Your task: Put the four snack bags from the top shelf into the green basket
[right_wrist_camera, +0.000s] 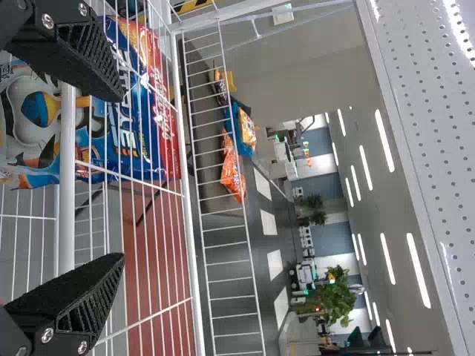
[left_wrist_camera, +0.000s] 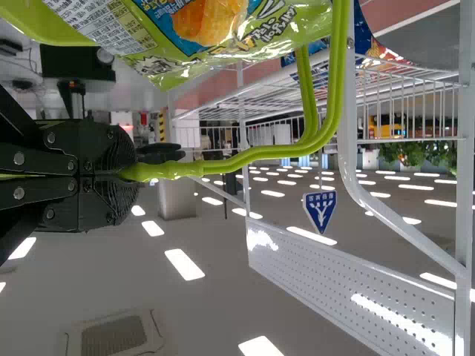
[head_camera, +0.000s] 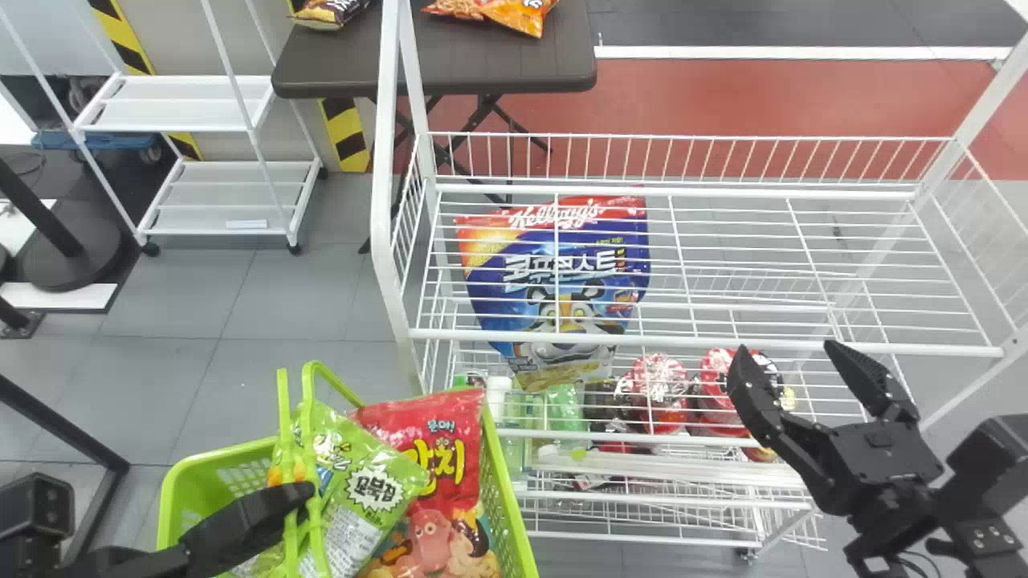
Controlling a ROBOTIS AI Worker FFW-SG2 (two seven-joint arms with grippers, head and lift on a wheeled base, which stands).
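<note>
White wire makes up the rack [head_camera: 699, 342], which spreads out below and to the left of the right gripper [head_camera: 787, 348]. That pincer is released, its two fingers well apart with nothing between them. Nearer the robot and well to its left sits the green basket [head_camera: 511, 502], its handle [left_wrist_camera: 223, 165] clenched by the left gripper [left_wrist_camera: 128, 172]. Left of the right pincer, and well apart from it, a big blue bag [head_camera: 522, 305] shows through the rack's wires. Beside the left pincer, in the basket, are a red bag [head_camera: 450, 425] and, overlapping it, a green bag [head_camera: 361, 466].

So at least two of the four are in; whether another lies beneath, I cannot tell. The blue one is left to do, and it looks like the last, or close to it.
</note>
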